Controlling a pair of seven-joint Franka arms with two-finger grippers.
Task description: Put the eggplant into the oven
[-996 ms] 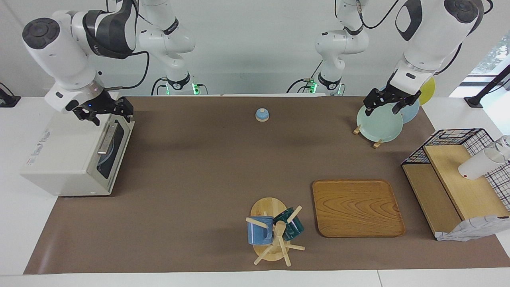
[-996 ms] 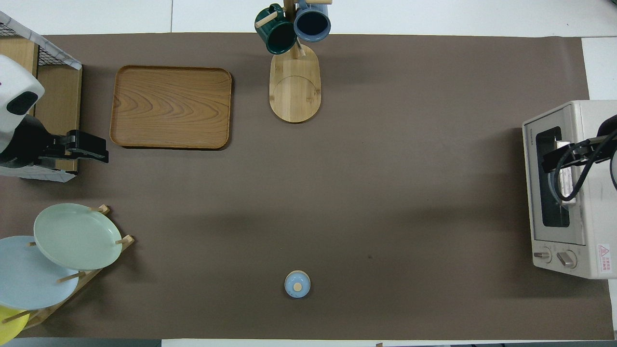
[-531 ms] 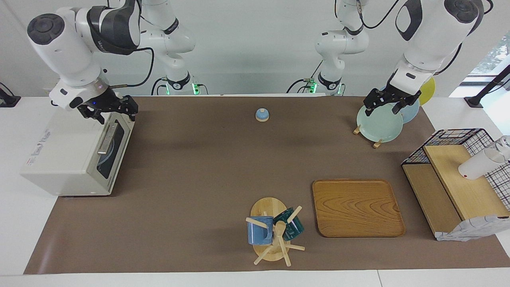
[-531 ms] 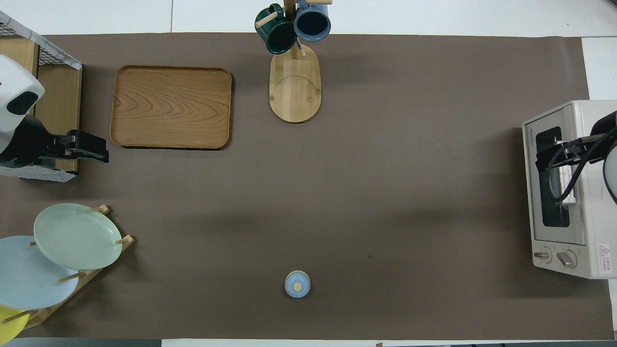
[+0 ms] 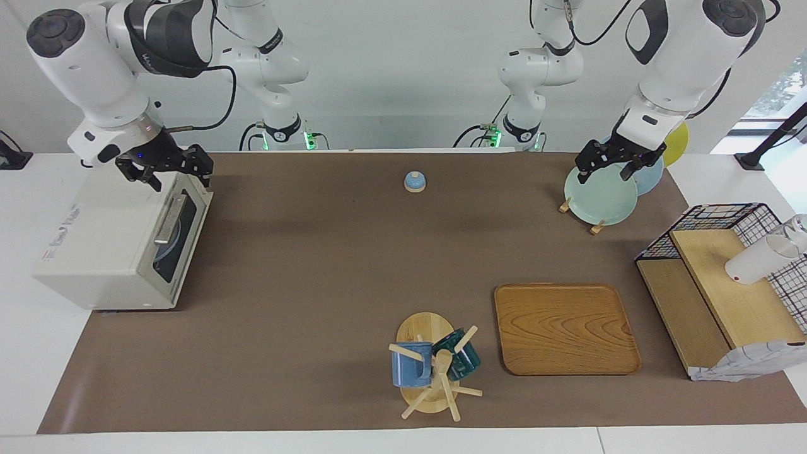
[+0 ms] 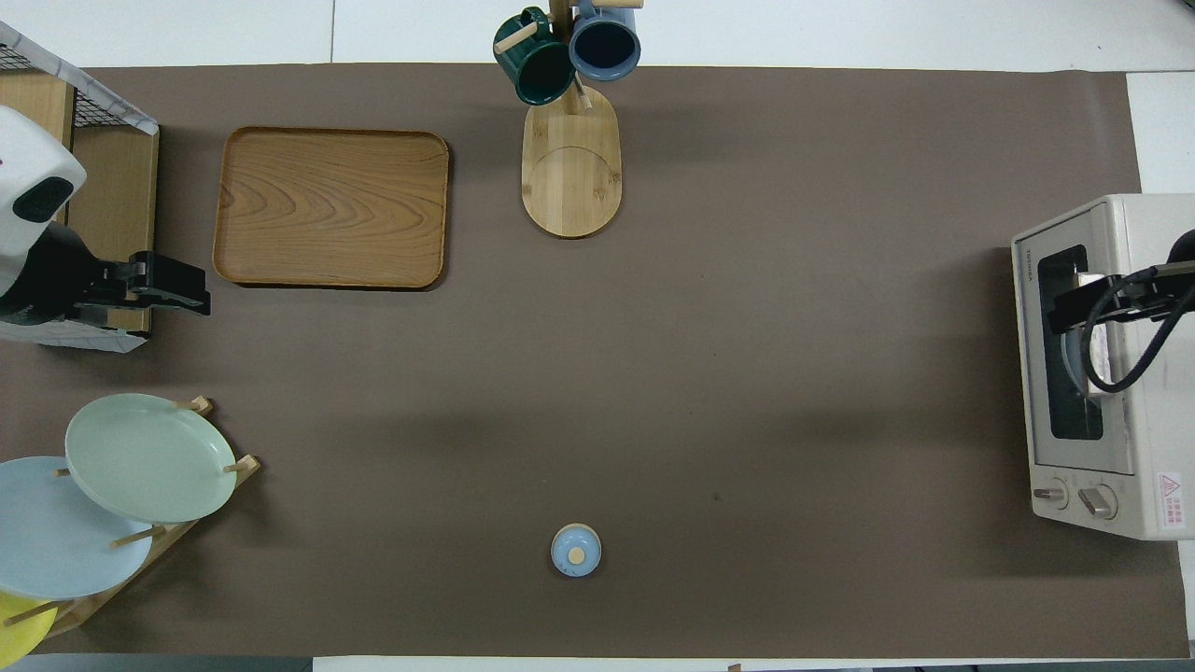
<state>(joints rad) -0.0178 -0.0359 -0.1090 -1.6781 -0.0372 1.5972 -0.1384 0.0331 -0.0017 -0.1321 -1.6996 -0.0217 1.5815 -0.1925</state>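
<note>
Right pincer [image 5: 169, 173] hangs spread wide and empty above the top front edge of the oven [image 5: 120, 243], which sits with its door closed at the right arm's end of the tabletop [image 5: 328, 265]. Left pincer [image 5: 615, 167], also spread and empty, hovers near the green plate [image 5: 599, 197]. No eggplant shows.

wooden tray [image 5: 565, 328], mug tree [image 5: 432, 369], plate rack [image 6: 140, 523]
</note>
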